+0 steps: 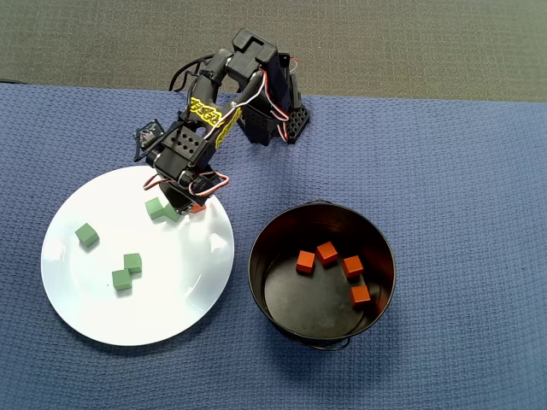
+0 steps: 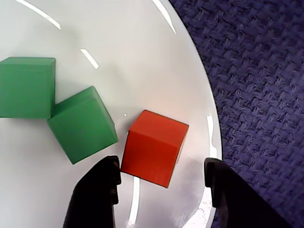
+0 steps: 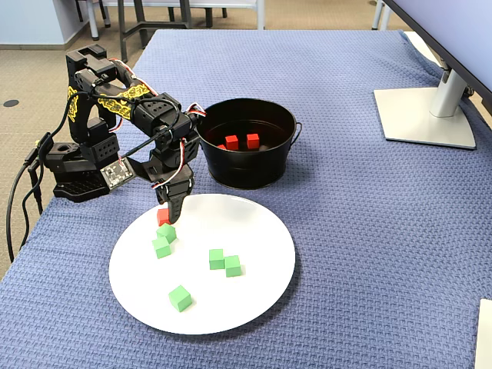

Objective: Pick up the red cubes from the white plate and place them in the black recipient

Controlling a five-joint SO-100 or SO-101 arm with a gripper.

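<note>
- The white plate [image 1: 94, 320] lies at the left of the overhead view on the blue-covered worktop [image 1: 461, 171]. Five green cubes [image 1: 127, 272] rest on it, two of them touching just beside the claw.
- One red cube [image 2: 154, 146] is left on the plate, near its rim. In the wrist view the claw [image 2: 161, 183] is open, with one finger on each side of this cube; the left finger looks close to touching it, the right stands clear. It is not gripped yet.
- At the right of the overhead view stands the black pot [image 1: 321, 275], with four red cubes [image 1: 342, 269] already on its bottom.
- So I'd reckon four of five are done. What remains is to close on this last cube, lift it and drop it in the pot.
</note>
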